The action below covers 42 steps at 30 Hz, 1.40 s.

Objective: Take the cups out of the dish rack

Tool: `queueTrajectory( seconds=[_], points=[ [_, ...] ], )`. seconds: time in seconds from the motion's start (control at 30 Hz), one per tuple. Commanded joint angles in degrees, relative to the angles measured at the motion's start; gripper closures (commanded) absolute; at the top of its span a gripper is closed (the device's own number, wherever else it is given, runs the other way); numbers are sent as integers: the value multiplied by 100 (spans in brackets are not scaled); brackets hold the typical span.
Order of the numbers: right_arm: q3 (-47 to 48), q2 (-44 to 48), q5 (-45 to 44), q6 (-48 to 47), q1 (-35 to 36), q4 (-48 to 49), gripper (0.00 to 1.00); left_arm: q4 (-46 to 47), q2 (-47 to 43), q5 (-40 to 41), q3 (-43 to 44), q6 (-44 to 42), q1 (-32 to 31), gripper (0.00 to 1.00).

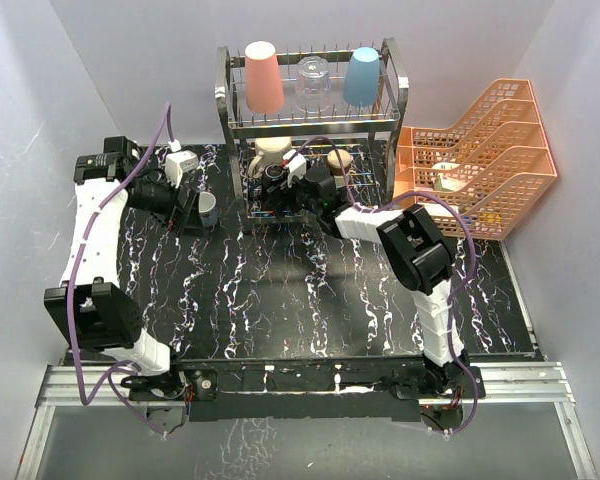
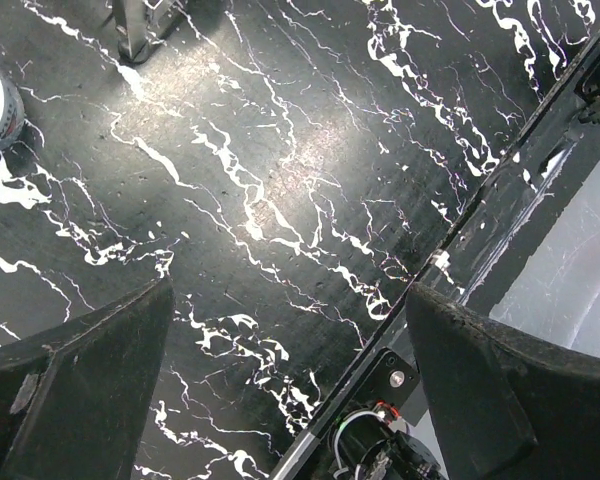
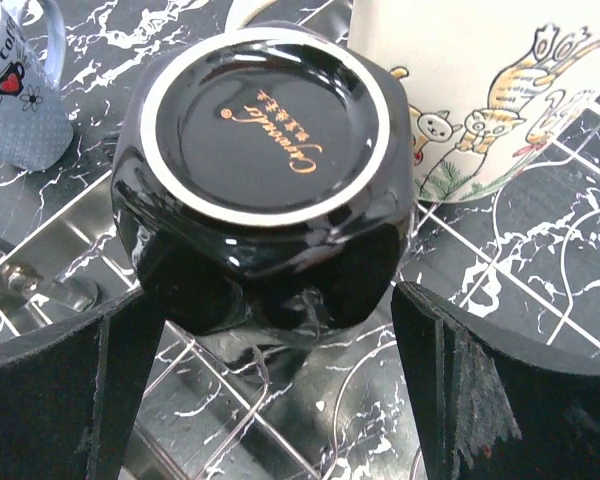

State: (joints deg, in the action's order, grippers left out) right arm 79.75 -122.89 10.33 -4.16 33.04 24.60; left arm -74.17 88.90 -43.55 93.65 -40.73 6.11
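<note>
while the left gripper (image 2: 290, 330) gaped empty, the right gripper (image 3: 280, 300) stood wide open astride the black cup (image 3: 265, 150), apparently needing closure next.

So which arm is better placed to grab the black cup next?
Right: the right gripper, open, flanks the upturned black cup in the dish rack; the left gripper hangs open over the table.

A glossy black glaze is shown by the black cup (image 3: 265, 170) ahead of the right end effector (image 3: 275, 310); the dish rack (image 1: 310, 124) beneath is formed of polished chrome wire.
</note>
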Motion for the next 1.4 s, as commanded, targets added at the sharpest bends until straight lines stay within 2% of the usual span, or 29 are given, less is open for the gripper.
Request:
queueTrajectory(
  seconds=[0.0,0.1,0.37,0.43,0.53,0.6,0.77,1.0,1.37],
  points=[
    [543,-204,70,-120,0,425,0,-325,-371,-406,-11,-422,6,3],
    [765,-374,225,-151,-3,380,0,-448,-377,-470,-14,-593,4,3],
    [842,-487,355,-43,5,519,9,-319,-451,-707,-161,-661,4,3],
    [781,-429,398,-39,5,561,15,-241,-448,-721,-171,-597,7,3],
    [659,-308,533,-88,3,660,36,-121,-478,-728,-254,-519,5,3],
    [609,-238,546,-102,5,662,44,9,-560,-740,-406,-454,9,3],
    [326,56,479,-17,8,918,50,162,-874,-779,-817,-644,4,3],
    [-125,581,428,-22,6,1208,63,572,-1234,-672,-1303,-819,9,3],
    [-970,1653,376,120,-1,1508,69,1545,-1500,-980,-1661,-833,-41,3]
  ],
)
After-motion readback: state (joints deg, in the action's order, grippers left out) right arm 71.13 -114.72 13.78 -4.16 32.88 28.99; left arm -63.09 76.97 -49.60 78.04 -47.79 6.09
